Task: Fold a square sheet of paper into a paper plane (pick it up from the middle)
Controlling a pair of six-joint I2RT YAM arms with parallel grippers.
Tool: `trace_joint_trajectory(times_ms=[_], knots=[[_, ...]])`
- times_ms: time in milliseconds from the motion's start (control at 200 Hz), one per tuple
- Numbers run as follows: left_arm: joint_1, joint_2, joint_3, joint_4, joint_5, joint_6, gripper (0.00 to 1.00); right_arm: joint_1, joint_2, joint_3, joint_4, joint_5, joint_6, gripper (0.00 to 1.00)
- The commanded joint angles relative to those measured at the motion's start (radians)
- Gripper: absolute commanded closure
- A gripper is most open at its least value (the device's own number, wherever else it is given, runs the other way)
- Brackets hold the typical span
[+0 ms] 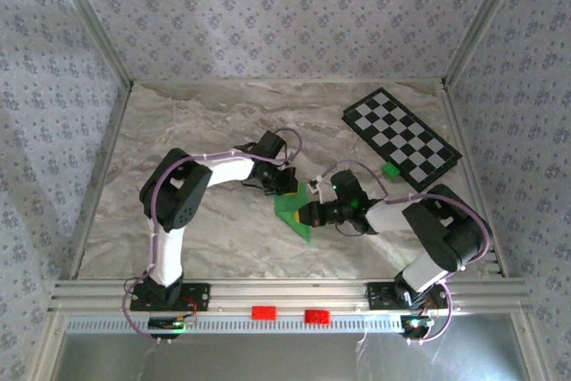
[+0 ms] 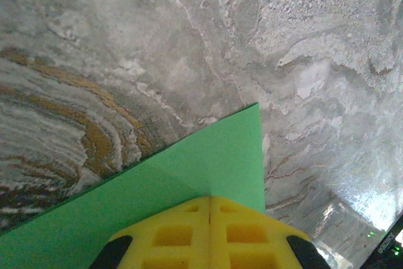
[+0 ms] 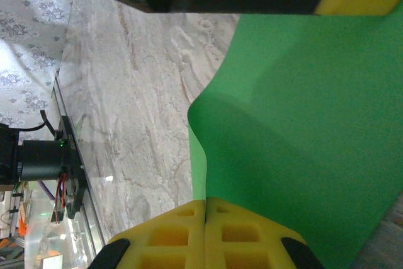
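Left jaws: I am pressing them together on one edge of the square sheet of paper [image 2: 189, 181], yellow pads [image 2: 176, 234] meeting, with the green sheet fanning out past them to a corner.
Right jaws: I am clamping them shut on the opposite side of the same sheet [image 3: 302, 124].
Paper's place: it is between my two arms [image 1: 293, 207] at the middle of the counter [image 1: 223, 122], apart from the checkered board [image 1: 401, 138] and the tiny green block [image 1: 391, 169]. I cannot tell whether any corner is touching the counter.
Paper's shape: it is bowing into a soft hump just ahead of my right pads [image 3: 182, 240].
Handling, as I am judging it: very light, thin and limp. It is buckling rather than resisting, and it is likely to crease wherever it is pinched hard.
Where to hold: I am favouring the edges, close to the intended fold line, keeping the sheet slack.
Risk: pulling my arms apart could tear it, while pushing them together is deepening the hump.
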Motion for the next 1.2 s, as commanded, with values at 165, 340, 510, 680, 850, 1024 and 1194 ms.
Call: trace_joint_trajectory(times_ms=[165, 340, 510, 680, 850, 1024, 1194], knots=[[-0.010, 0.031, 0.013, -0.032, -0.008, 0.017, 1.00, -0.033, 0.034, 0.021, -0.036, -0.031, -0.051, 1.00], [-0.012, 0.036, 0.011, -0.026, -0.004, 0.013, 1.00, -0.046, 0.039, 0.032, -0.064, -0.041, -0.077, 1.00], [-0.013, 0.050, 0.015, -0.017, 0.003, 0.011, 1.00, -0.050, 0.052, 0.050, -0.076, -0.057, -0.089, 1.00], [-0.016, 0.061, 0.024, -0.014, 0.010, 0.011, 1.00, -0.053, 0.068, 0.075, -0.101, -0.072, -0.104, 1.00], [-0.016, 0.064, 0.024, -0.015, 0.010, 0.014, 1.00, -0.055, 0.085, 0.083, -0.105, -0.072, -0.109, 1.00], [-0.016, 0.067, 0.024, -0.016, 0.009, 0.013, 1.00, -0.059, 0.097, 0.092, -0.102, -0.079, -0.109, 1.00], [-0.016, 0.065, 0.022, -0.015, 0.008, 0.014, 1.00, -0.060, 0.104, 0.099, -0.107, -0.084, -0.112, 1.00]])
